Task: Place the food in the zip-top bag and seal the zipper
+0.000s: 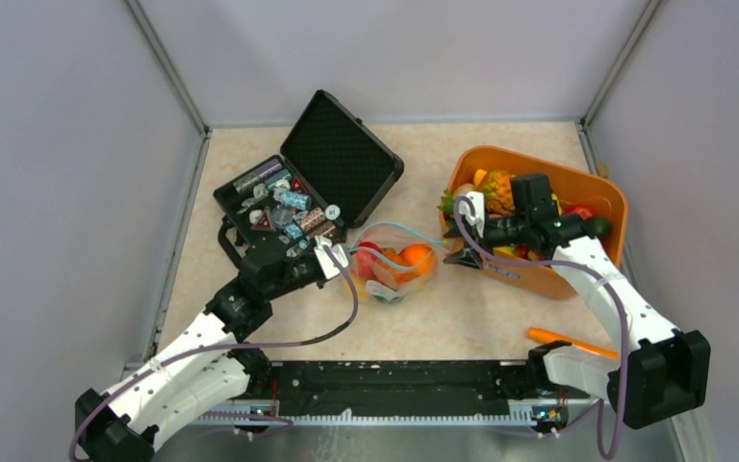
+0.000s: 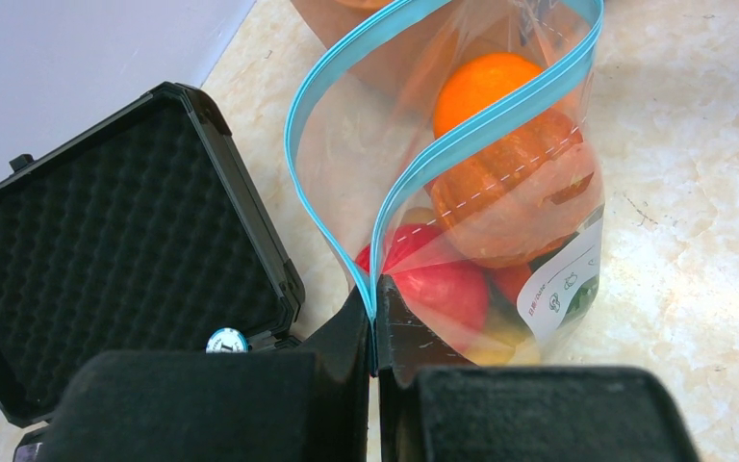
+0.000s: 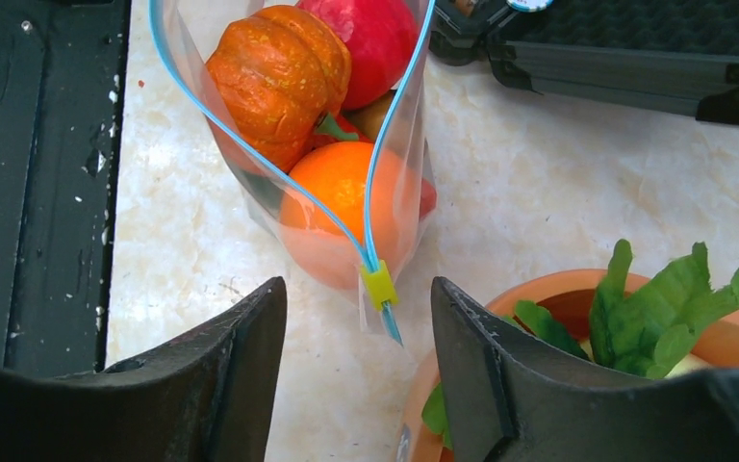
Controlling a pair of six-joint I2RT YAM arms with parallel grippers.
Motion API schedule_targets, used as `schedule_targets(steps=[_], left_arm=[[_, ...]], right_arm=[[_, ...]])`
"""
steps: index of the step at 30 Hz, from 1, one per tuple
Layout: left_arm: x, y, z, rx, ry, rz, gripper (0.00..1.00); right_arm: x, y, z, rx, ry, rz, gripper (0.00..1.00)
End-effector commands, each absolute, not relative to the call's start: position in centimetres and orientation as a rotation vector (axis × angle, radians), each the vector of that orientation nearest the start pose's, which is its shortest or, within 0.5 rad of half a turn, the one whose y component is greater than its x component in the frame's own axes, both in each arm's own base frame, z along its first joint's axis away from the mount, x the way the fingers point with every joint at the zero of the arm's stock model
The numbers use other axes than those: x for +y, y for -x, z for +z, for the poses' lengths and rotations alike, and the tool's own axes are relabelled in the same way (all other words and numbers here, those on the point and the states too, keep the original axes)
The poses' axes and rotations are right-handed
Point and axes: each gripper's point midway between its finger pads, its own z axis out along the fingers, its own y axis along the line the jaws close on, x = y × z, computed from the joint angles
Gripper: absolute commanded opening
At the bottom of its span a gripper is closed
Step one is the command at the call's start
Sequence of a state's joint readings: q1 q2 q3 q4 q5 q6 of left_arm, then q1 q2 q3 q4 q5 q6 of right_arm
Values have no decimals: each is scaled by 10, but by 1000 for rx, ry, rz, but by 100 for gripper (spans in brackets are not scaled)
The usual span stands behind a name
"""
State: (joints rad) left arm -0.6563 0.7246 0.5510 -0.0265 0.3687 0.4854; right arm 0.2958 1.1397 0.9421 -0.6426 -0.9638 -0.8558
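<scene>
Lower centre, the left fingers (image 2: 342, 346) pinch the zip-top bag (image 2: 346, 173) by its teal zipper (image 2: 481, 122); the right fingers (image 3: 241, 356) stand wide. The white label (image 2: 563, 289) has unreadably small print.

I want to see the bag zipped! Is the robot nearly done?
Partly. A pumpkin and an orange sit inside the zip-top bag. The left gripper is shut on one end of the zipper; the right gripper stands open by the yellow slider at the other end. Left: sealing the zipper, which gapes open.
</scene>
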Motion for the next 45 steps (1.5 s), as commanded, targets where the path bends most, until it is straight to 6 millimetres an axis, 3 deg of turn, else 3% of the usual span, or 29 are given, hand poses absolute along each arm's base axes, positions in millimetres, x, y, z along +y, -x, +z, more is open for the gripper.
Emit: schedule_targets(steps=[1, 4, 8, 10, 16, 23, 28, 31, 33, 36, 39, 43, 45], left_arm=[[-223, -218, 230, 1294, -1161, -438, 0], [-224, -218, 229, 1295, -1165, -440, 0], [-224, -218, 229, 1296, -1162, -442, 0], [-224, -218, 230, 1293, -1161, -440, 0], [-224, -218, 229, 1298, -1158, -442, 0], [-223, -220, 230, 1303, -1153, -433, 0], [-223, -220, 228, 1311, -1151, -439, 0], [-222, -221, 235, 1305, -1118, -441, 21], [-221, -221, 244, 1295, -1081, -443, 56], [-218, -219, 269, 1244, -1028, -448, 84], [-220, -211, 307, 1198, -977, -508, 98], [-251, -180, 359, 1091, -1084, -757, 99], [-273, -164, 369, 1033, -1190, -908, 97]], right_arm=[[210, -230, 209, 1361, 1493, 825, 53], [210, -232, 204, 1373, 1482, 821, 43], [209, -231, 202, 1361, 1485, 812, 38], [210, -231, 203, 1340, 1481, 810, 26], [211, -232, 204, 1312, 1455, 802, 19], [208, -236, 206, 1312, 1436, 771, 0], [209, -236, 216, 1295, 1420, 794, 0], [212, -235, 223, 1283, 1415, 826, 0], [213, -236, 226, 1292, 1406, 842, 0], [215, -236, 228, 1327, 1385, 895, 0], [217, -233, 228, 1345, 1376, 936, 0], [218, -231, 232, 1327, 1353, 931, 0], [218, -229, 234, 1314, 1353, 928, 0]])
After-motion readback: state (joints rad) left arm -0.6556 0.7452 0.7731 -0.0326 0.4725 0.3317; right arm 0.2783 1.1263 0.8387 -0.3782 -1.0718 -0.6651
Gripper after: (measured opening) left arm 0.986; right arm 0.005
